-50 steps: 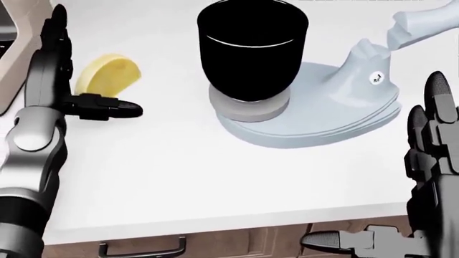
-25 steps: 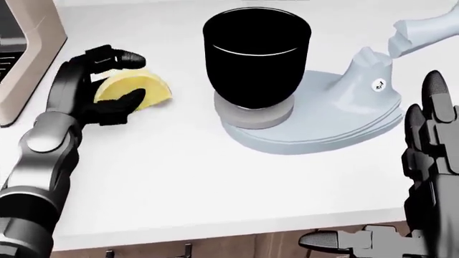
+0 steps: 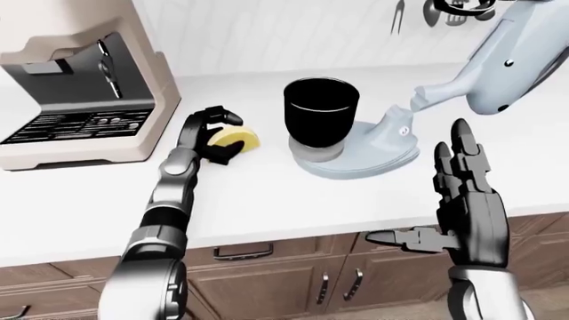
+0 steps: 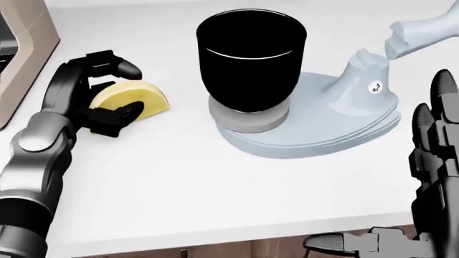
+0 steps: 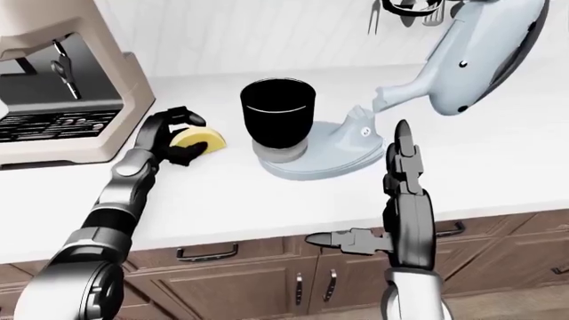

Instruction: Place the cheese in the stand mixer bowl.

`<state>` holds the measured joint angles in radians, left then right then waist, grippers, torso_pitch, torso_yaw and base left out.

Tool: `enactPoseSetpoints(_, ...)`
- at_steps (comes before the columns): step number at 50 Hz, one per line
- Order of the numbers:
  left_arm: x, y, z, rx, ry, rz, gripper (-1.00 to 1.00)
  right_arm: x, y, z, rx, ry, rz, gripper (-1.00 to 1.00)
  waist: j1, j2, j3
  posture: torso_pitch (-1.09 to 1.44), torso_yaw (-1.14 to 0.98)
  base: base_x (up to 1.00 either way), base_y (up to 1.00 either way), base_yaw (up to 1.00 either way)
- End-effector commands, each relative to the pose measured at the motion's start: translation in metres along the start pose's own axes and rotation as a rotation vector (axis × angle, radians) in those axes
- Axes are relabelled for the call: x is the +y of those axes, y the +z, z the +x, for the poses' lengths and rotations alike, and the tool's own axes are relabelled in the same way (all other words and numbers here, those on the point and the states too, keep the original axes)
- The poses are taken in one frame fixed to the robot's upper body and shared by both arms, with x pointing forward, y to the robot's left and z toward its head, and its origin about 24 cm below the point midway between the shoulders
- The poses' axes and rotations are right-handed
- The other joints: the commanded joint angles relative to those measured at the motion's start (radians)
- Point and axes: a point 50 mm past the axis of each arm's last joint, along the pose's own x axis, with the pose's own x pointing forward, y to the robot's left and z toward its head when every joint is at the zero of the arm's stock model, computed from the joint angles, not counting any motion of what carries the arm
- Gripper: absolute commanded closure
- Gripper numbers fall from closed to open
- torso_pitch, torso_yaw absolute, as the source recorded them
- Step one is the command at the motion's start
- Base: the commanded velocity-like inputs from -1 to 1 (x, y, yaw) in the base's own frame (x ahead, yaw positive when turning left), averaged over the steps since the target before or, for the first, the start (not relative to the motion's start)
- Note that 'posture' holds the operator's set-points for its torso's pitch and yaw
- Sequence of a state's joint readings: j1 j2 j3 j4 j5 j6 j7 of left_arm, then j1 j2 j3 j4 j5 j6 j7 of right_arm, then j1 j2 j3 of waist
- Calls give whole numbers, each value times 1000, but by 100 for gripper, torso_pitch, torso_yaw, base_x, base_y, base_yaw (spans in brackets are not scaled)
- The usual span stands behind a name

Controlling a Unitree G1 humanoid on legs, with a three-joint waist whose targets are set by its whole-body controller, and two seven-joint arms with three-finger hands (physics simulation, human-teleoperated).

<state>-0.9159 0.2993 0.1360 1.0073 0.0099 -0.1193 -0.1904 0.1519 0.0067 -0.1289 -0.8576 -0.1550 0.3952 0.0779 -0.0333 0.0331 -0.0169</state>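
A yellow wedge of cheese (image 4: pixel 133 100) lies on the white counter (image 4: pixel 179 177), left of the stand mixer. My left hand (image 4: pixel 100 94) is curled round the cheese's left side, fingers over its top and thumb under its near edge. The black mixer bowl (image 4: pixel 251 54) stands upright on the pale blue stand mixer base (image 4: pixel 323 126); the mixer head (image 3: pixel 515 60) is tilted up. My right hand (image 4: pixel 430 161) is open and empty, held upright at the right edge of the head view, to the right of the mixer base.
A beige coffee machine (image 3: pixel 80 93) stands on the counter to the left of the cheese. Wooden cabinet drawers (image 3: pixel 267 267) run under the counter edge. Utensils (image 3: pixel 435 10) hang on the wall above the mixer.
My left hand moved onto the cheese and its fingers closed round it. The cheese has shifted slightly on the counter. The right hand stays still.
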Motion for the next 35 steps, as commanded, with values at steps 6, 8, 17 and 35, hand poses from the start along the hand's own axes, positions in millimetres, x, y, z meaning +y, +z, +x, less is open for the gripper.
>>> enactPoseSetpoints(6, 0, 17, 1, -41, -9, 27, 100, -1, 13, -1, -78, -6, 1, -100, 2, -5, -6, 0, 0, 0, 0, 0)
enactPoseSetpoints(8, 2, 20, 2, -49, -4, 27, 100, -2, 13, -1, -78, -8, 1, -100, 3, -7, -5, 0, 0, 0, 0, 0)
enactPoseSetpoints(17, 12, 45, 2, -94, 23, 35, 100, -1, 14, -2, -81, -10, 4, -100, 6, -11, 3, 0, 0, 0, 0, 0)
enactPoseSetpoints(35, 26, 72, 2, -138, 50, 44, 100, -1, 12, -2, -79, -8, 9, -100, 20, -20, 10, 0, 0, 0, 0, 0)
